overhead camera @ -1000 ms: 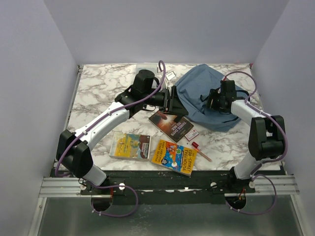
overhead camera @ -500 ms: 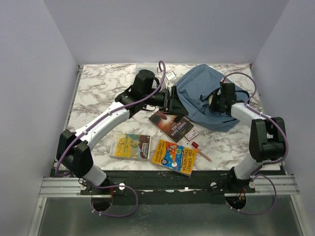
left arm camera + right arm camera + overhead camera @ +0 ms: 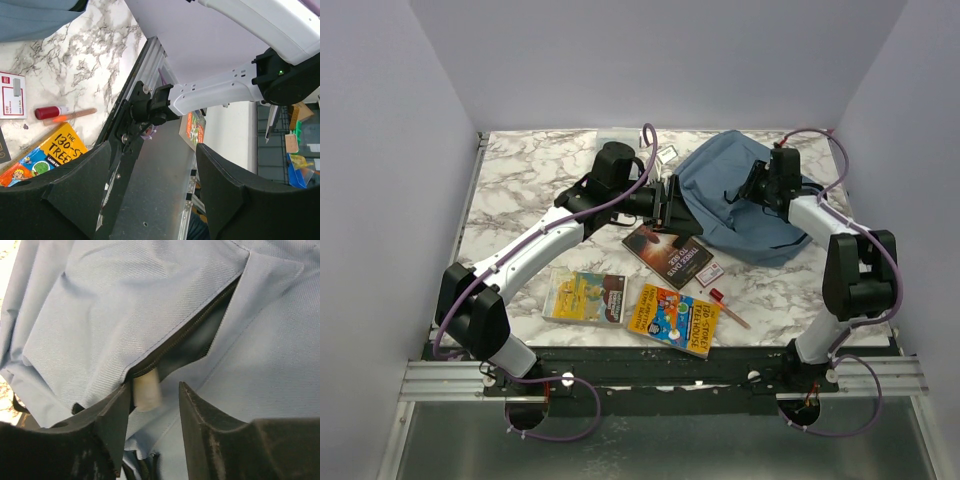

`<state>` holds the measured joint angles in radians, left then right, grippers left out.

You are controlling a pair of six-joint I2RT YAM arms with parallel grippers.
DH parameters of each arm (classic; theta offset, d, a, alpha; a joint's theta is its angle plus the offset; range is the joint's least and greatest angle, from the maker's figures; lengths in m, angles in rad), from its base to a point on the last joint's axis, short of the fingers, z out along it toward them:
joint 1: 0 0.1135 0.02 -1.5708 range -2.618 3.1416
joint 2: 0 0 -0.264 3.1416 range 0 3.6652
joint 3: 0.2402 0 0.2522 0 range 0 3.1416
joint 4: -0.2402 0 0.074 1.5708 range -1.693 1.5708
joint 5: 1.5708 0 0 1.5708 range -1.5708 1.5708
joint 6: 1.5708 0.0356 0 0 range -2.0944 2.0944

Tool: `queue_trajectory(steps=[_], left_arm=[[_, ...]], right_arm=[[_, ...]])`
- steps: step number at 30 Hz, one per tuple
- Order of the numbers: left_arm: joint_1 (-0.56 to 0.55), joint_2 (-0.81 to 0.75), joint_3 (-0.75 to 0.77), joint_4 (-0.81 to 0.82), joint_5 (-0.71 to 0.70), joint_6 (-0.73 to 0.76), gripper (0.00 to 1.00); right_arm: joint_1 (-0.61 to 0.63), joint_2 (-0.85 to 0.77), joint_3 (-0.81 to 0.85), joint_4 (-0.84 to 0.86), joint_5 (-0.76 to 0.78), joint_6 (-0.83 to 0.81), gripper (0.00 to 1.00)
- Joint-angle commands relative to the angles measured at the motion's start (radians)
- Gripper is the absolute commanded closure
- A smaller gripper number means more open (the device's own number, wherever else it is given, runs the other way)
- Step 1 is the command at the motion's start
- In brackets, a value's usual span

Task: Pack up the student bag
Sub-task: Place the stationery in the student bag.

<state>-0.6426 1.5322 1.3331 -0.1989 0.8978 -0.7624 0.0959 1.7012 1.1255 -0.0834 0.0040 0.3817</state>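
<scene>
Honestly, the packing looks barely under way: the soft dusty-blue fabric backpack [image 3: 720,205] lies slumped on its side at the far right of the white marble-patterned table [image 3: 520,180], and most of what I take to be its load lies outside it. Near the front edge are a yellow-and-green picture book [image 3: 585,297] and an orange-and-yellow paperback [image 3: 672,318]. A dark-covered book [image 3: 668,252] lies just beside the bag's near edge, and close by are a small red-and-white card [image 3: 710,271] and a red-capped pen [image 3: 728,307]. None of these is packed yet. The one thing going in, as far as I can see, is a short pale stub [image 3: 146,392], half tucked under the lip of the bag's black-zipped pocket slit [image 3: 190,335], which gapes only a little. What else the bag holds I cannot tell, since its inside is dark. The right gripper [image 3: 154,405] hovers over that slit with its jaws apart, the stub close by one finger but not clamped. The left gripper [image 3: 153,160] sits at the bag's left edge, jaws spread wide with nothing between them
</scene>
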Motion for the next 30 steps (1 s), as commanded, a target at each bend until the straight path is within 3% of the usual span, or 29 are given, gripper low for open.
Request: queue_trajectory(steps=[1,4,8,12,17,22,30], left_arm=[[0.002,0.0,-0.002,0.016,0.017,0.008,0.29],[0.0,-0.016,0.003,0.014,0.018,0.021,0.28],[0.0,-0.015,0.006,0.006,0.016,0.02,0.28],[-0.002,-0.016,0.006,0.007,0.016,0.02,0.28],[-0.003,-0.023,0.006,0.007,0.018,0.02,0.28],[-0.004,-0.024,0.007,0.007,0.019,0.02,0.28],[-0.004,-0.025,0.011,0.007,0.027,0.023,0.25]], right_arm=[[-0.006,0.012,-0.024,0.114,-0.036,0.097,0.46],[-0.007,-0.022,-0.07,0.128,-0.024,0.094,0.38],[-0.007,-0.06,-0.077,0.085,-0.011,0.095,0.39],[-0.007,-0.11,-0.111,0.085,-0.028,0.153,0.61],[-0.007,-0.131,-0.162,0.129,-0.062,0.239,0.65],[-0.007,-0.107,-0.167,0.133,-0.024,0.269,0.86],[-0.007,-0.062,-0.159,0.179,-0.009,0.29,0.93]])
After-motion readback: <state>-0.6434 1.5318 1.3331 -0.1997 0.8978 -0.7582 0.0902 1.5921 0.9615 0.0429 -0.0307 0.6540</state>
